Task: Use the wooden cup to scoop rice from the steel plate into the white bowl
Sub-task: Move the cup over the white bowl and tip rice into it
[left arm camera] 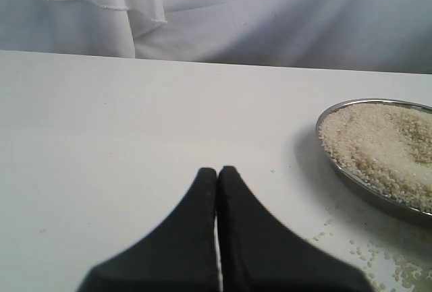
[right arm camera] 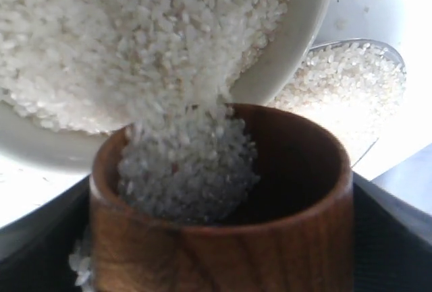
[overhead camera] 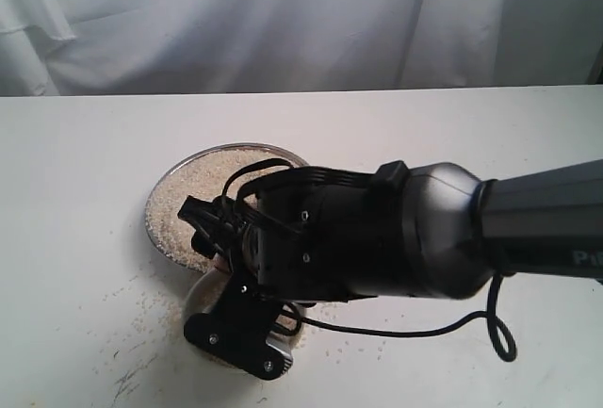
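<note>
Right end effector (right arm camera: 219,265) is seen closed on the cup (right arm camera: 297,238), with dark fingers (right arm camera: 398,245) set against the cup's two sides. Glossy reddish-brown wood fills the nearest part of the right wrist view. The cup is held tilted, with its dark mouth turned toward the bowl (right arm camera: 297,49). Rice (right arm camera: 182,170) is clumped at the cup's lip and joined to the heap in the bowl just past it. The bowl is well filled, up to its thick cream-white rim. Beyond the bowl, the plate (right arm camera: 395,56) is seen, its shiny rim curved around more rice.

Left end effector (left arm camera: 217,174) is held apart from all this, over bare tabletop (left arm camera: 121,137). Its two black fingers are pressed together with nothing between them. Farther off in that view, the plate's edge and its bed of grains are shown, with loose grains scattered on the tabletop beside it.

In the exterior view, the bowl is mostly hidden beneath the right arm (overhead camera: 396,238), just beside the plate on its near side. A black cable (overhead camera: 499,333) is looped under the arm. At the back, white cloth (overhead camera: 283,22) is hung behind the tabletop.
</note>
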Robot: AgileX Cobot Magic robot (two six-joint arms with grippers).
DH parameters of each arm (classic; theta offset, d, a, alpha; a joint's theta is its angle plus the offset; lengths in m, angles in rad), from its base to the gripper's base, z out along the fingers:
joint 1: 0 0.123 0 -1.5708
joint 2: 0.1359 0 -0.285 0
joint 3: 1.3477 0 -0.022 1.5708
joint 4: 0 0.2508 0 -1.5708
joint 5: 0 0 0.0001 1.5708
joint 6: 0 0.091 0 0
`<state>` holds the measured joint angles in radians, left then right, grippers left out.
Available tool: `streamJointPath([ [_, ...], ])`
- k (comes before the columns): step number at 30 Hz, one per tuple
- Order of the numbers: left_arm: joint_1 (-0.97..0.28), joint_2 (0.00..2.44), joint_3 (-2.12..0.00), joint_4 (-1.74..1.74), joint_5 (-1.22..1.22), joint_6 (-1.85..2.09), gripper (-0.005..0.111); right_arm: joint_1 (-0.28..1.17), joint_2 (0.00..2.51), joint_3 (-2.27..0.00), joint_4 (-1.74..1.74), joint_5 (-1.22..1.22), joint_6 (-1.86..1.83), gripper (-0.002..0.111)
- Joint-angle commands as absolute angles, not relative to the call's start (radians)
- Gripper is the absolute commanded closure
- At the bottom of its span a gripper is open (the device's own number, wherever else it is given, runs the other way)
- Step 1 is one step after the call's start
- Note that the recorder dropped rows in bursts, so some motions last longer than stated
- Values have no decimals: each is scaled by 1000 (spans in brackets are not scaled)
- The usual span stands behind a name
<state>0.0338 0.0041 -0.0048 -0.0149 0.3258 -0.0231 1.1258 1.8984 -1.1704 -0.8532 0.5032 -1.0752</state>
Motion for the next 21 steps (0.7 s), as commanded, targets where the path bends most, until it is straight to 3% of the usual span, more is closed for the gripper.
streamJointPath([
  [1,36,0,0,-16,319,-24,107,1145,1884,-1165,-923,515,-1047,108],
  [21,36,0,0,-16,319,-24,107,1215,1872,-1165,-1055,638,-987,108],
])
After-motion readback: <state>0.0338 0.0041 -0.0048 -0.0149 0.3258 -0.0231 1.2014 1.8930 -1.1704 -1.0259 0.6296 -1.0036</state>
